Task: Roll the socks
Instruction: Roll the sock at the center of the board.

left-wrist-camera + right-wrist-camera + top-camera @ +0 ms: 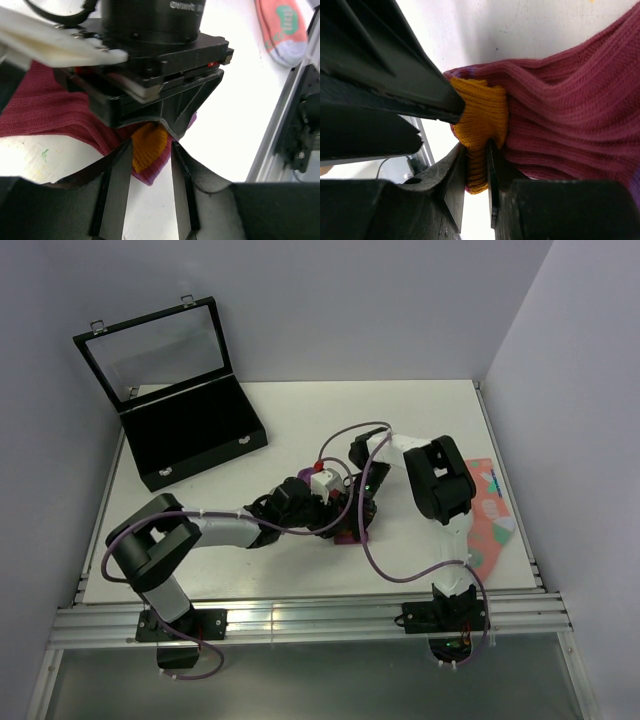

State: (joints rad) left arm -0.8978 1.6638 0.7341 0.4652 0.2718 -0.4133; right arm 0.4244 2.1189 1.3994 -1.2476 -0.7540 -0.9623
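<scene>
The magenta-red sock lies on the white table, its orange toe folded up at the end. My right gripper is shut on that orange toe, pinching a fold of it between its fingers. My left gripper faces it from the other side, open, with the toe just at its fingertips and bare table between the fingers. In the top view both grippers meet mid-table, left and right, and hide most of the sock; only a purple bit shows.
A salmon-pink sock with teal and white patches lies at the table's right edge. An open black case with a glass lid stands at the back left. The metal rail runs along the near edge.
</scene>
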